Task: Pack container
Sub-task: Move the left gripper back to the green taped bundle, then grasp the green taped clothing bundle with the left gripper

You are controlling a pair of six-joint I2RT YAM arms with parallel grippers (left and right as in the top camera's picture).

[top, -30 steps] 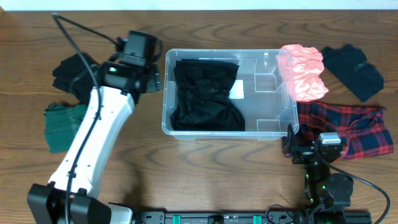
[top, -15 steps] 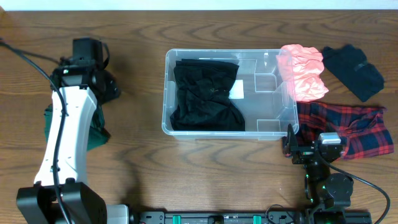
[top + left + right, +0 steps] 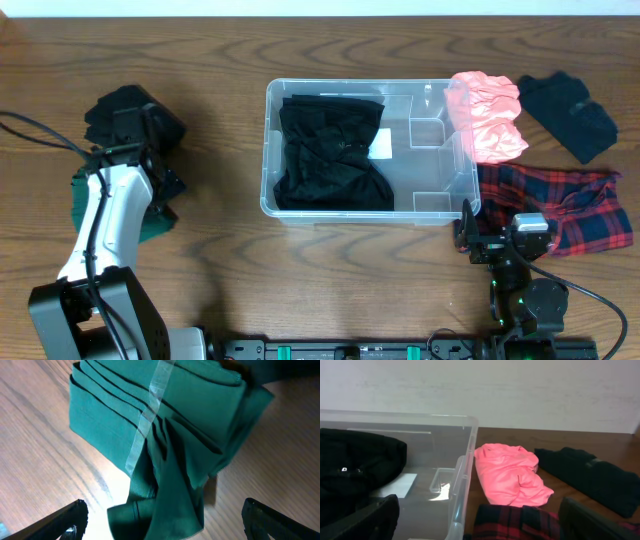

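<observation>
The clear container [image 3: 430,172] stands mid-table with a black garment [image 3: 330,155] filling its left half; a white label [image 3: 380,146] shows on its base. My left gripper [image 3: 150,185] hangs open over a folded green cloth [image 3: 95,200] at the table's left. In the left wrist view the green cloth [image 3: 165,435], bound by a clear tape strip, lies under the open gripper [image 3: 162,520], its loose end between the fingers. My right gripper [image 3: 497,235] rests open by the container's near right corner, holding nothing. The right wrist view shows the container wall [image 3: 462,480] between the open gripper's fingers.
A black garment [image 3: 125,110] lies behind the green cloth. Right of the container lie a pink garment [image 3: 487,115], another black garment [image 3: 567,112] and a red plaid garment [image 3: 560,205]. A cable trails from the left arm toward the left edge.
My left arm swung left from the container's left end and now sits over the green cloth, jaws wide. The right arm has not moved.
</observation>
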